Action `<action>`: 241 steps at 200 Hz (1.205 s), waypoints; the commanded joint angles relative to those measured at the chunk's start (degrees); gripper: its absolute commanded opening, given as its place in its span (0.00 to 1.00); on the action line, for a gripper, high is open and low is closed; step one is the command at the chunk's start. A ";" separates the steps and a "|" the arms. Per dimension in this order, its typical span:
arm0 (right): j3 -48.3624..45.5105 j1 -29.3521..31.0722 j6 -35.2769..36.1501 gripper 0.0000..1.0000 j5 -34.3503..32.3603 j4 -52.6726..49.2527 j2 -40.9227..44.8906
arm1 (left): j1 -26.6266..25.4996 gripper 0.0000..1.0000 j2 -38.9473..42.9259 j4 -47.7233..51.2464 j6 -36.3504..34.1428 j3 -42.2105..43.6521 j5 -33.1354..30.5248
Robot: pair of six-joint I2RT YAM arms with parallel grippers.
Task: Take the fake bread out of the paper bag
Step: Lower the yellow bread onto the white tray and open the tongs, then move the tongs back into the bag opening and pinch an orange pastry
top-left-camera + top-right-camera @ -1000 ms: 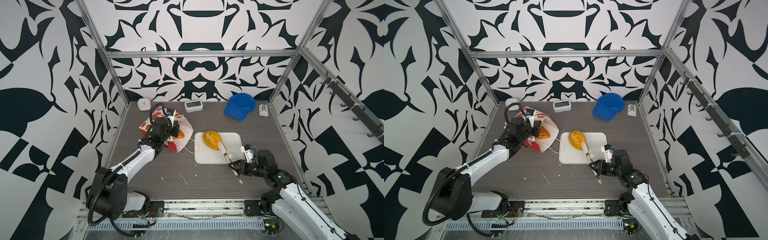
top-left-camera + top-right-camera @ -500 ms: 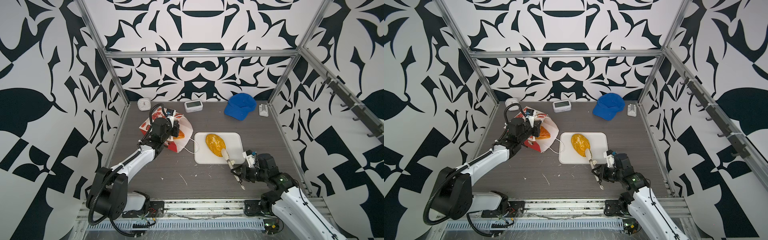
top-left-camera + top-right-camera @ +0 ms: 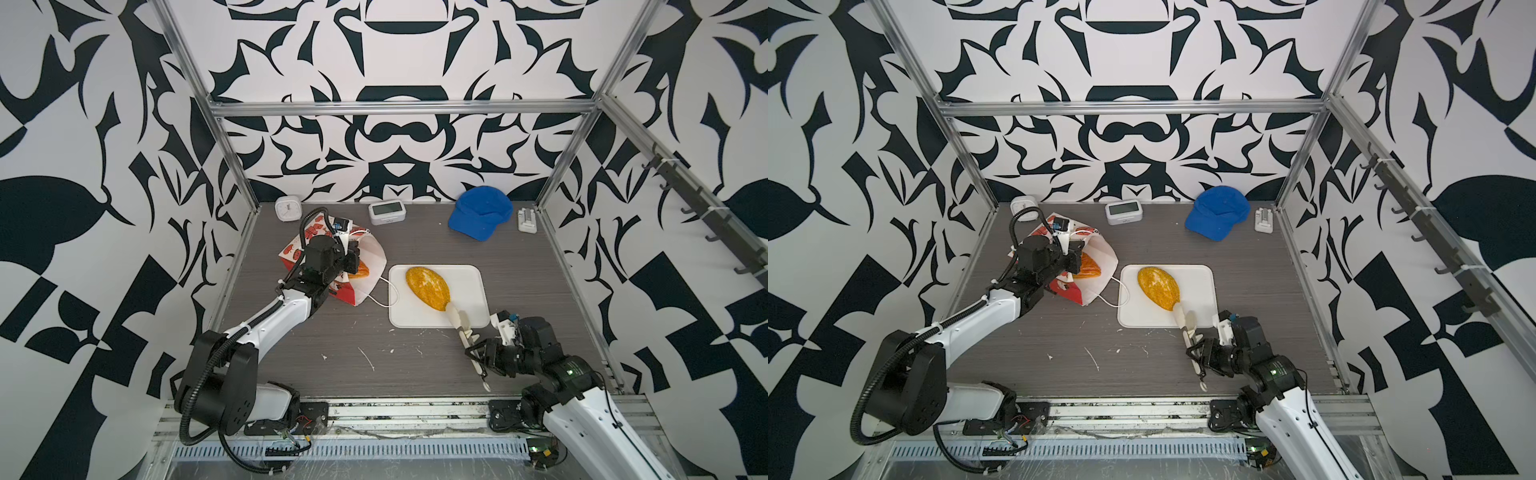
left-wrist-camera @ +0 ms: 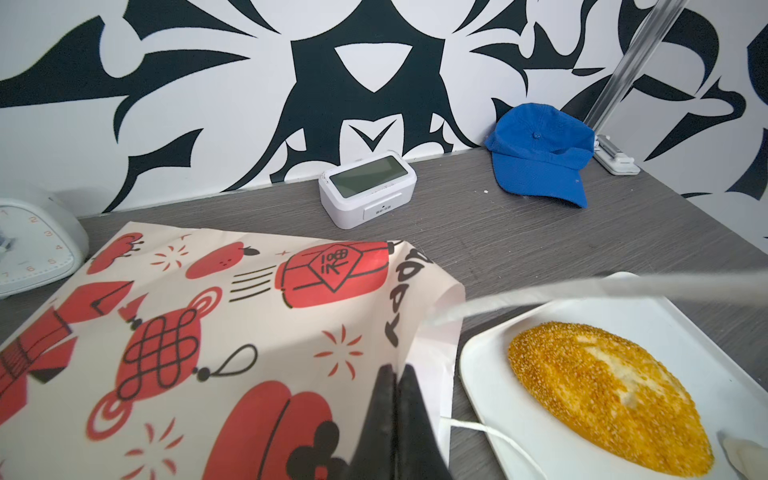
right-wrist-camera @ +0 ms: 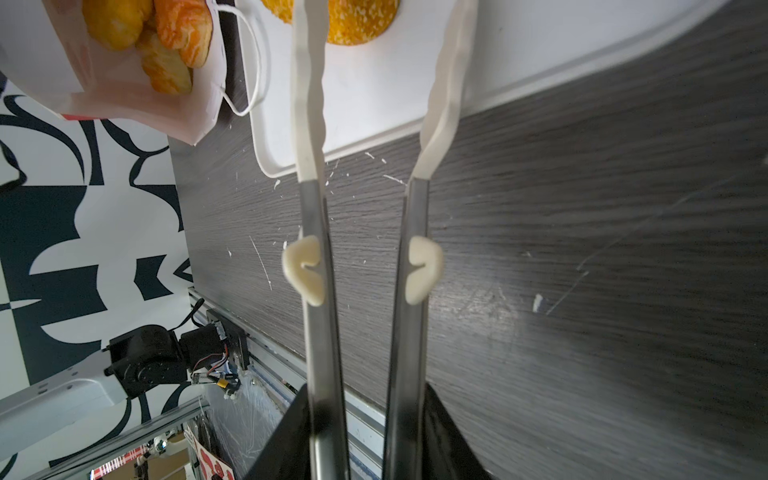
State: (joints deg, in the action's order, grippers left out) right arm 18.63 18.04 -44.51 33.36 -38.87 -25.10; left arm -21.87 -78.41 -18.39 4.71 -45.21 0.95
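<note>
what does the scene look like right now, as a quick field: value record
removed: oval loaf lying on the white tray
remaining: several pastries inside the paper bag, which lies on its side, mouth toward the tray
left: left hand shut on the bag's rim
right: right hand holds tongs, tips open at the loaf's near end
background: blue cap and digital clock by the back wall

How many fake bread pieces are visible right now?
4. One oval loaf on the white tray; three pastries in the paper bag mouth: yellow one, orange croissant, golden croissant. More may be hidden inside.
</note>
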 commanded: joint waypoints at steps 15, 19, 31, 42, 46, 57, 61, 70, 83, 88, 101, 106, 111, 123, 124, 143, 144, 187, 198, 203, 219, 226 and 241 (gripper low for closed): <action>6.04 -0.11 1.55 0.40 -0.41 2.81 -2.07 | 0.34 0.00 -0.46 -1.82 0.94 1.00 0.54; 6.53 -0.11 1.73 0.39 -0.33 3.21 -2.52 | 0.37 0.00 -0.33 -1.74 0.91 1.08 0.54; 7.95 -0.16 2.33 0.39 -0.17 4.84 -4.58 | 0.33 0.00 -0.17 -1.52 0.83 1.07 0.43; 8.69 -0.11 2.89 0.38 0.63 6.63 -6.65 | 0.38 0.00 0.01 -1.31 0.82 1.00 0.43; 9.12 -0.05 3.28 0.38 0.73 7.08 -7.45 | 0.39 0.00 0.05 -1.22 0.83 0.92 0.50; 10.01 0.05 4.11 0.37 0.95 8.59 -9.19 | 0.37 0.00 0.32 -1.02 0.83 0.83 0.55; 10.38 0.06 4.48 0.37 1.00 9.20 -9.83 | 0.36 0.00 0.38 -0.89 0.74 0.85 0.58; 11.35 0.15 5.44 0.37 0.87 9.88 -11.14 | 0.34 0.00 0.50 -0.56 0.59 0.74 0.69; 12.95 0.24 6.18 0.35 1.24 11.30 -12.91 | 0.33 0.00 0.61 -0.26 0.49 0.58 0.65; 13.46 0.36 6.40 0.35 1.60 12.05 -13.68 | 0.35 0.00 0.64 -0.16 0.43 0.51 0.66; 14.67 0.90 6.53 0.35 2.29 14.47 -15.80 | 0.37 0.00 0.65 0.12 0.31 0.48 0.78; 15.08 1.34 6.54 0.35 2.50 15.64 -16.77 | 0.34 0.00 0.54 0.32 0.22 0.31 0.91; 15.54 1.92 6.55 0.35 2.81 16.88 -17.90 | 0.38 0.00 0.50 0.58 0.06 0.17 1.12; 16.96 4.46 6.67 0.35 2.77 20.06 -21.23 | 0.34 0.00 0.45 1.17 -0.13 -0.14 1.46; 17.18 4.72 6.78 0.35 2.72 20.32 -21.53 | 0.34 0.00 0.45 1.21 -0.18 -0.14 1.53; 21.49 11.13 9.54 0.35 0.12 23.57 -28.54 | 0.40 0.00 0.50 1.99 -0.43 -0.64 2.19; 21.64 11.62 9.76 0.35 -0.05 23.66 -29.01 | 0.37 0.00 0.52 2.06 -0.50 -0.61 2.16; 28.70 18.99 13.46 0.36 -0.50 35.60 -45.71 | 0.34 0.00 0.88 2.69 -0.49 -0.67 3.26; 31.01 19.33 16.32 0.36 -0.89 35.48 -49.16 | 0.33 0.00 0.91 2.84 -0.66 -0.59 3.89; 32.25 19.61 17.87 0.36 -1.68 34.70 -50.65 | 0.39 0.00 1.07 2.89 -0.79 -0.50 4.25; 36.09 20.10 23.87 0.36 -3.49 31.09 -54.55 | 0.42 0.00 1.16 3.37 -0.93 -0.59 4.93; 37.68 20.11 25.91 0.37 -4.58 29.73 -55.89 | 0.45 0.00 1.19 3.78 -1.10 -0.69 5.05; 40.26 20.19 30.62 0.38 -6.99 26.98 -58.27 | 0.42 0.00 1.47 4.50 -1.53 -0.83 5.21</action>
State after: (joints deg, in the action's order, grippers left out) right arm 52.90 37.78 -24.43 30.06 -11.11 -82.26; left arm -21.76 -78.39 -15.57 3.79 -45.08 4.51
